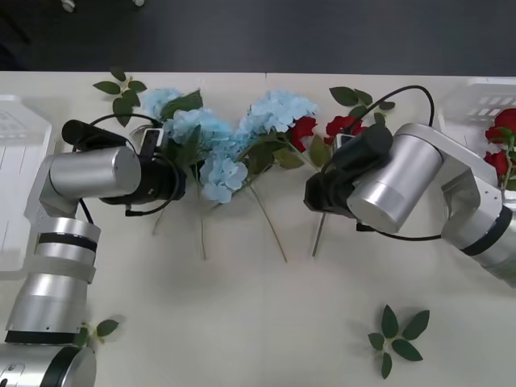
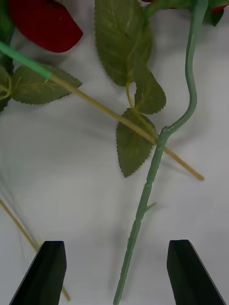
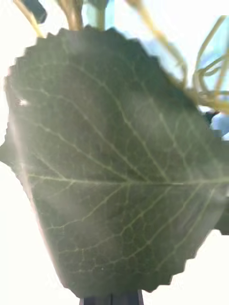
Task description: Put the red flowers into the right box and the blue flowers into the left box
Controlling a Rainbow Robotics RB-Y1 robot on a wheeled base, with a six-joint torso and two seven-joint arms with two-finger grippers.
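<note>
Blue flowers (image 1: 211, 137) lie in a heap at the table's far middle. Two red flowers (image 1: 303, 129) lie just right of them, with more red flowers (image 1: 501, 139) in the right box (image 1: 472, 101). The left box (image 1: 16, 161) is at the far left edge. My right gripper (image 2: 117, 269) hovers open over a rose's green stem (image 2: 143, 209), which runs between its black fingers (image 2: 45, 271) without touching them. In the front view that right gripper (image 1: 316, 201) sits above the stem's lower part. My left gripper (image 1: 179, 165) is pressed into the hydrangea leaves, and a large dark-green leaf (image 3: 114, 167) covers its camera.
Loose green leaf sprigs lie at the near right (image 1: 397, 339), near left (image 1: 101, 329) and far left (image 1: 121, 90). Thin tan stems (image 1: 270, 222) trail toward the table's middle. A tan stem (image 2: 129, 126) crosses under the rose stem.
</note>
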